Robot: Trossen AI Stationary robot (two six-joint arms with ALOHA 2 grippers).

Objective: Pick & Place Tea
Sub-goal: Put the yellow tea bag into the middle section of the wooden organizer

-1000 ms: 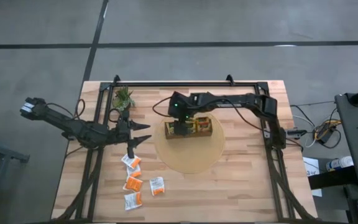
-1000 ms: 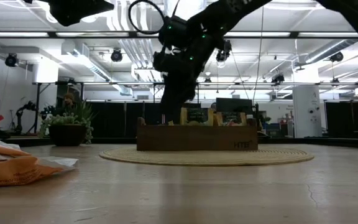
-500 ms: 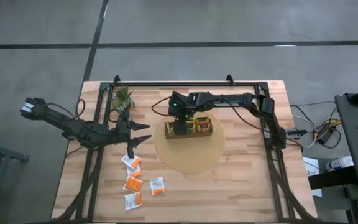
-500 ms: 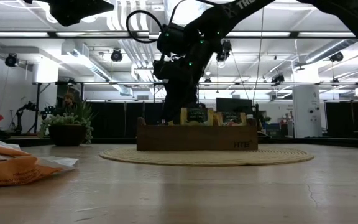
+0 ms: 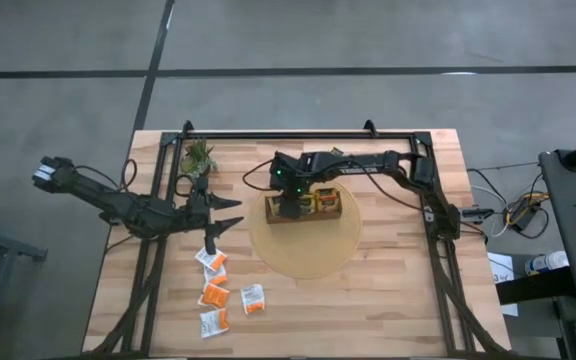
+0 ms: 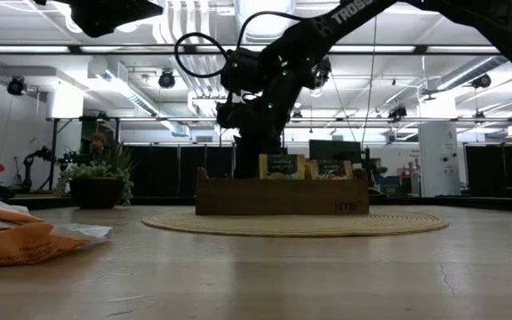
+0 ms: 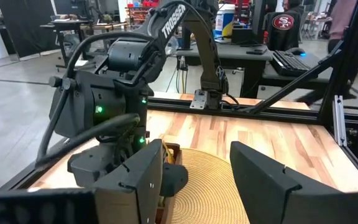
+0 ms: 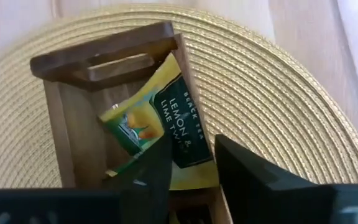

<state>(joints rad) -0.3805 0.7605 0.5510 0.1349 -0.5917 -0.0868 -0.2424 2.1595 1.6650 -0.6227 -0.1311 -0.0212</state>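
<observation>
Tea in small flat square paper sachets looked light, thin and floppy, best pinched by one free edge; a yellow-and-green lemon sachet leaned tilted in an end compartment of the brown wooden divided tray, orange-and-white ones lay loose on the pale wooden table. Right gripper hung over the tray with fingers slightly apart around the lemon sachet's lower edge, a firm grip not discernible, while the left gripper waited about half open above the table near the loose sachets

Even overhead light, soft shadows, blurred near foreground

Two dark jointed arms, looped black cables, green lights, white lettering.
</observation>
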